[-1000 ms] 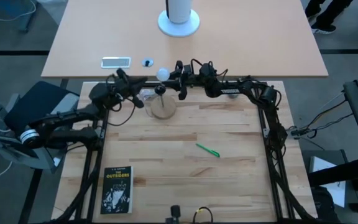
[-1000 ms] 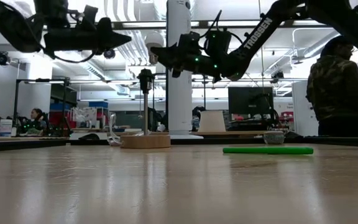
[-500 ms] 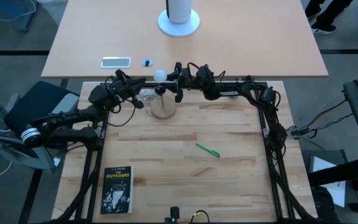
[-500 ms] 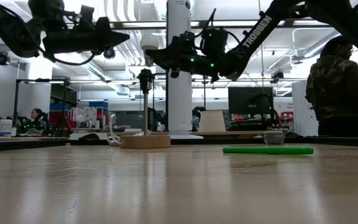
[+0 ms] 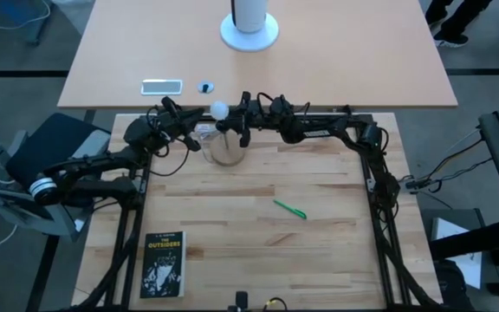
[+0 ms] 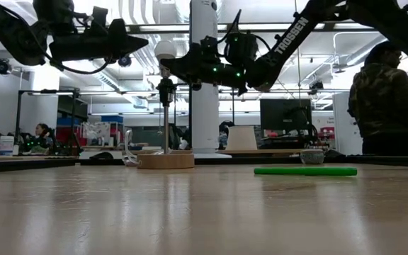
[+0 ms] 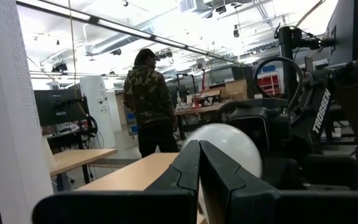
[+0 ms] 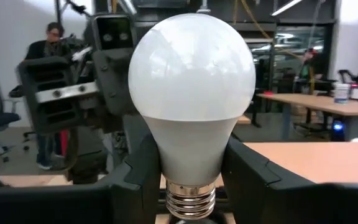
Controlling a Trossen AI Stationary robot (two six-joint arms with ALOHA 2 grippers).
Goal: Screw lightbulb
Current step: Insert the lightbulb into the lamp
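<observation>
Right gripper (image 8: pixel 190 171) is clamped on the neck of the white frosted round-globed lightbulb (image 8: pixel 192 93), globe up, silvery threaded base (image 8: pixel 190 199) hanging down between the fingers. In the high view the lightbulb (image 5: pixel 219 109) sits at the tip of the right gripper (image 5: pixel 235 120), right over the dark socket post on the round wooden lamp base (image 5: pixel 224 152). In the low view the bulb (image 6: pixel 165 49) is just above the black socket (image 6: pixel 166 91); can't tell if the threads touch yet.

Step, as I read it: aligning bulb over socket, screwing not begun. Next calls for lowering the base straight into the socket, then turning; tilt risks cross-threading.

Left gripper (image 7: pixel 198 177) hovers just beside the bulb on the other side, fingers pressed together, empty.

Farther from the gripper: green pen (image 5: pixel 289 209) mid-table, black paperback book (image 5: pixel 163 264) at the near edge.
</observation>
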